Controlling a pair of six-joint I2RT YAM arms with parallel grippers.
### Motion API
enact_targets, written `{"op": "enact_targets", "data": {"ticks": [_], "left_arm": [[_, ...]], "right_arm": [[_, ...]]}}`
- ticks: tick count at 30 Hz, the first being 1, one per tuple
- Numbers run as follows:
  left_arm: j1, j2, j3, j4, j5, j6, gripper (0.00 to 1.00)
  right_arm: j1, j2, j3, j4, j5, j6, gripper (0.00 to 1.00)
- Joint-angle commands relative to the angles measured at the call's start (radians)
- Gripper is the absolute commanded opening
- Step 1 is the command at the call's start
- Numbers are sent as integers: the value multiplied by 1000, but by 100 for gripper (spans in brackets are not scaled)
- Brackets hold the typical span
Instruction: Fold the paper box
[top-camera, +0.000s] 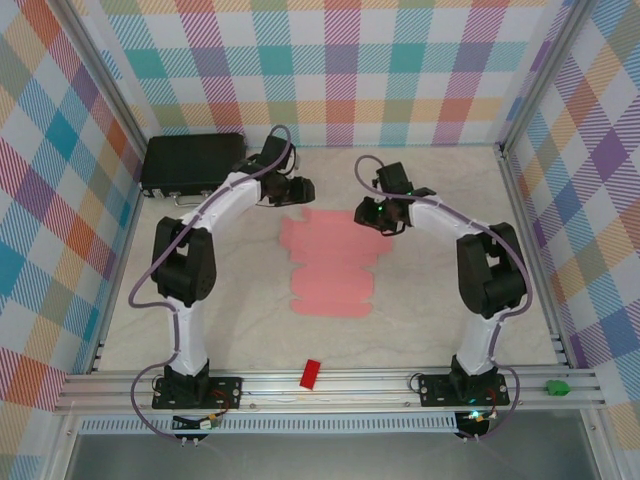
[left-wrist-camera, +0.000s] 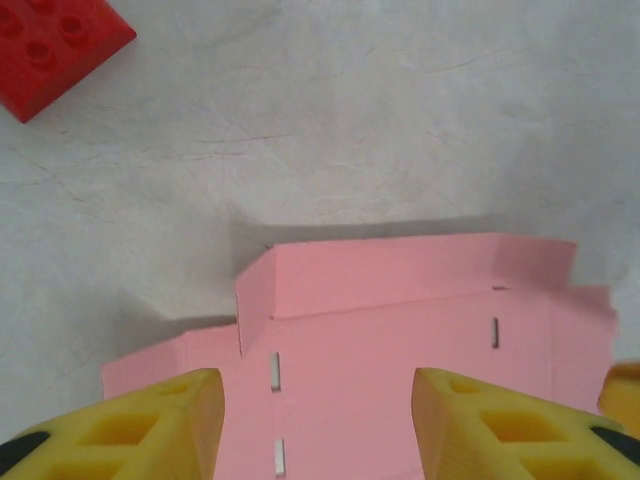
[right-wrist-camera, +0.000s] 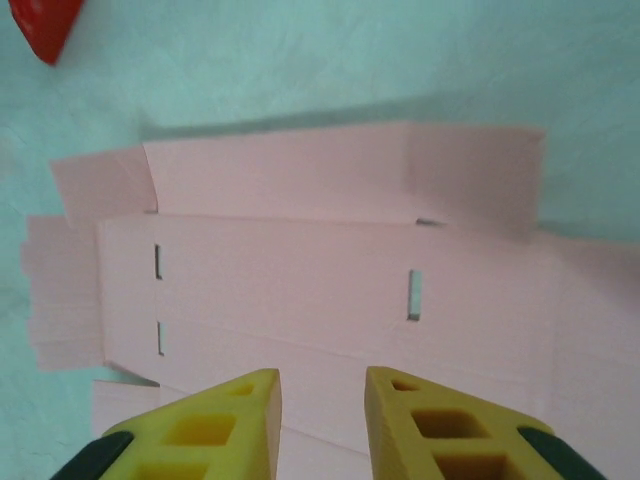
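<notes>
Top external view: the counter (top-camera: 450, 320) is the biggest thing, pale and a bit crinkly. The paper box (top-camera: 330, 265) lies flat and unfolded in the middle of it, a little closer to the far edge than the near edge. It is thin pink card with little slits and tabs. I think it is very light and bendy. It would slide if you push it and would crease or tear if you squeeze it hard.

The black case (top-camera: 192, 163) sits in the far left corner.

The left tool (top-camera: 300, 190) hangs over the far left part of the card. Its yellow fingers (left-wrist-camera: 160, 420) are wide apart and hold nothing. The right tool (top-camera: 372, 215) hangs over the far right part. Its fingers (right-wrist-camera: 230, 410) are only a little apart and also hold nothing.

The far flap (left-wrist-camera: 400, 270) already stands up a bit off the counter. That lifted edge looks like the best place to grab, one tool near each end, because the flat parts give nothing to pinch.

A small red block (top-camera: 310, 373) sits at the near edge.
</notes>
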Motion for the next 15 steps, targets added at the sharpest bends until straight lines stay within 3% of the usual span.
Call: {"op": "enact_targets", "data": {"ticks": [1,8,15], "left_arm": [[-49,-53,-103,19,3,13,45],[-110,-48,-283,147,78,-75,3],[-119,-23,-364,212,47,-135,0]], "right_arm": [[-57,15,51,-34,-37,-54,31],[-130,156,212,-139,-132,-159,42],[-141,241,270,-163,-143,-183,45]]}}
